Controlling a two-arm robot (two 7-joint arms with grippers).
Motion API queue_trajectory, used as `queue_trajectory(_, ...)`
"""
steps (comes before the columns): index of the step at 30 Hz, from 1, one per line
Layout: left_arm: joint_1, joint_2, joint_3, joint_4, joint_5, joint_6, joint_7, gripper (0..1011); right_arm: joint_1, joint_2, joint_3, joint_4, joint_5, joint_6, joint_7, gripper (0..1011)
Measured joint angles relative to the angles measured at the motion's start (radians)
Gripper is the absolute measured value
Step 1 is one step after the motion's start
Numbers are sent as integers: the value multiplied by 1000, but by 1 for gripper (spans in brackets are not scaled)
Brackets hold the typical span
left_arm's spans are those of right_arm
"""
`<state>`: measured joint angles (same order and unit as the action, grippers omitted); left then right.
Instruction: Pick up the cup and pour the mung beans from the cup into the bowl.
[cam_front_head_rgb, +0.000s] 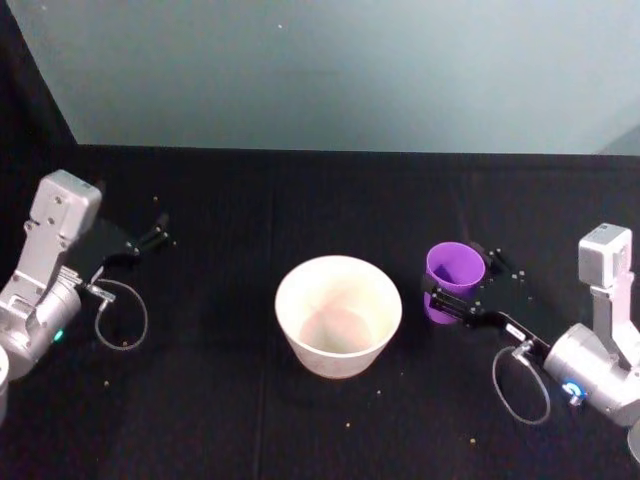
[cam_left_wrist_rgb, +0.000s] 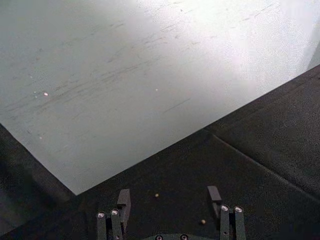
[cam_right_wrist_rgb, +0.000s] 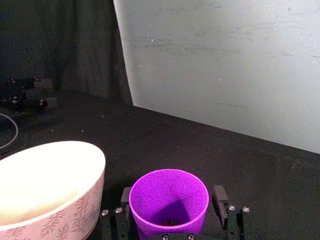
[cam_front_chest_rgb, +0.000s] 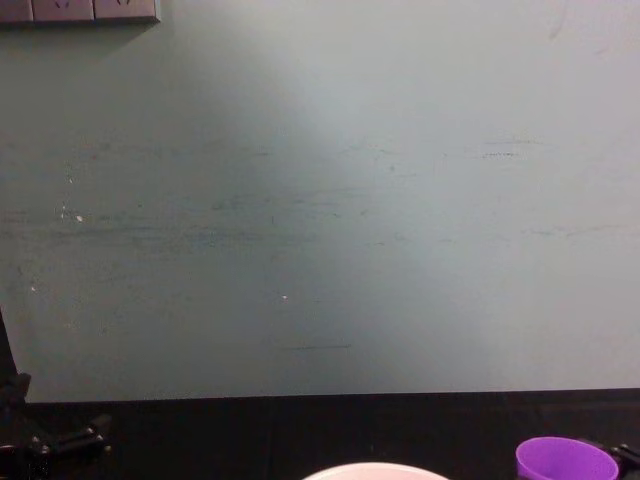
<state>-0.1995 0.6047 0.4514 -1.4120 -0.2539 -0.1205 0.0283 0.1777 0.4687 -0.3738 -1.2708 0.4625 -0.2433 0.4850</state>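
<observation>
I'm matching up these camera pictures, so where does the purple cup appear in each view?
Head view: the cup sits right of centre, in the open right gripper.
Left wrist view: not in it.
Right wrist view: bottom centre.
Chest view: bottom right corner.
Shared landmark: the bowl, beside the cup on its left.
</observation>
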Motion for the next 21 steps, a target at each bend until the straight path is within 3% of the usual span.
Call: queue_trajectory(21,0,0,0,0,0,0,0,1000,25,-48,16,44,-43,14,12,1003)
